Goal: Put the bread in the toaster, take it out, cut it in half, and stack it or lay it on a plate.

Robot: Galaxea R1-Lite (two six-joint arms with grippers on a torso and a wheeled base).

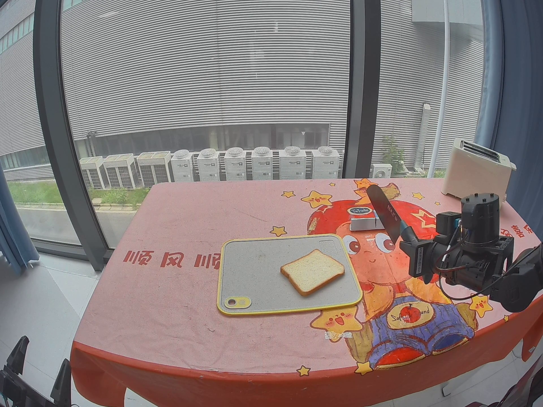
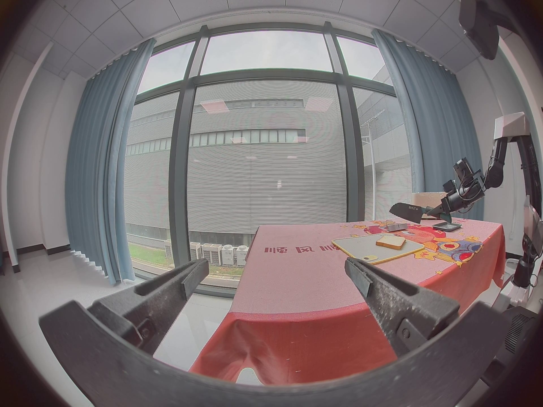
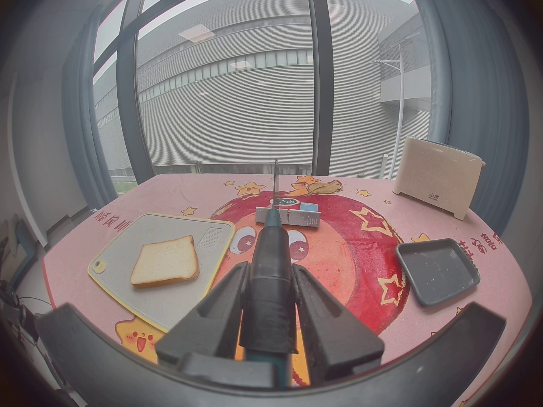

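A slice of bread [image 1: 312, 271] [image 3: 166, 261] [image 2: 391, 242] lies flat on the grey cutting board [image 1: 254, 272] [image 3: 147, 267] with a yellow rim. My right gripper [image 1: 416, 252] [image 3: 270, 289] is shut on the dark handle of a knife [image 1: 387, 213] [image 3: 272, 238], held above the table to the right of the board, blade pointing up and away. The cream toaster [image 1: 477, 170] [image 3: 438, 177] stands at the far right corner. A dark square plate [image 3: 437, 271] sits near the right edge. My left gripper [image 2: 271, 284] hangs open, low and well off the table's left side.
A small grey knife holder [image 1: 365, 220] [image 3: 288, 215] sits behind the board, near the table's middle. The pink printed tablecloth [image 1: 186, 216] covers the table. Windows and blue curtains stand behind.
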